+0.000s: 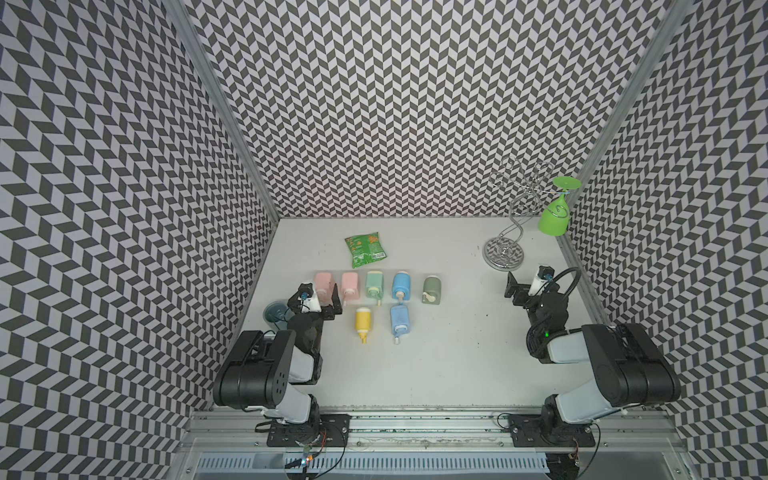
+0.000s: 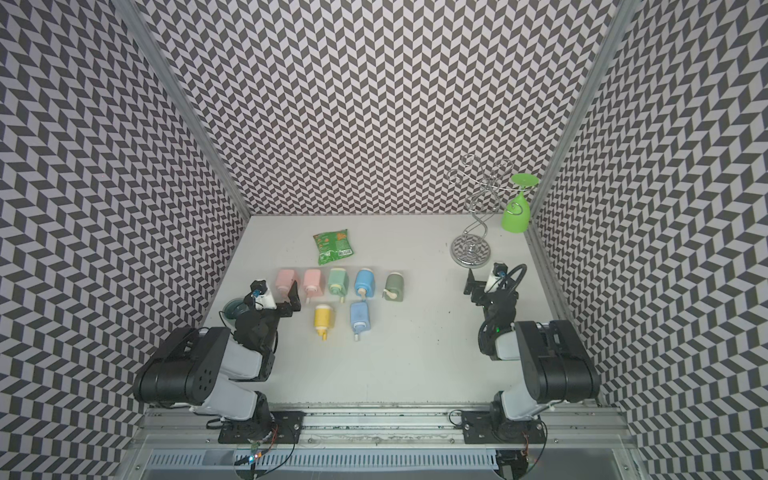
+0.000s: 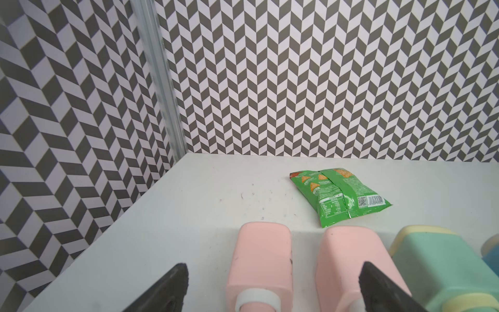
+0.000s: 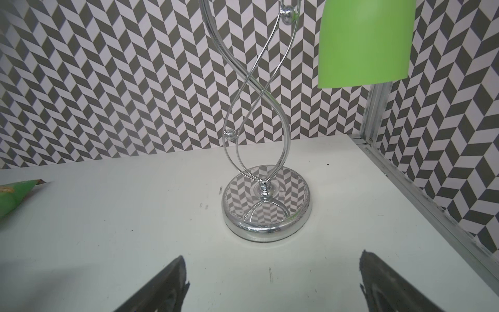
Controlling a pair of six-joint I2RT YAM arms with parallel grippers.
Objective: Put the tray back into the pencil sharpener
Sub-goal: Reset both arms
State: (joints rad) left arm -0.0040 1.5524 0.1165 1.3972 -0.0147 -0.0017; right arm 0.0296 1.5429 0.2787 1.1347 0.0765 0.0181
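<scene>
Seven pencil sharpeners (image 1: pixel 374 284) lie in two rows on the table (image 1: pixel 449 365), near the left arm (image 1: pixel 266 365); trays indistinguishable. Left gripper (image 3: pixel 274 264): jaws wide apart, flanking a pink sharpener (image 3: pixel 260 259). Right gripper (image 4: pixel 272 255): jaws apart, empty, facing the chrome stand (image 4: pixel 266 216).

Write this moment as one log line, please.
left pincer: open, empty, by pink sharpeners | right pincer: open, empty, facing rack | sharpeners: seven, lying down
</scene>
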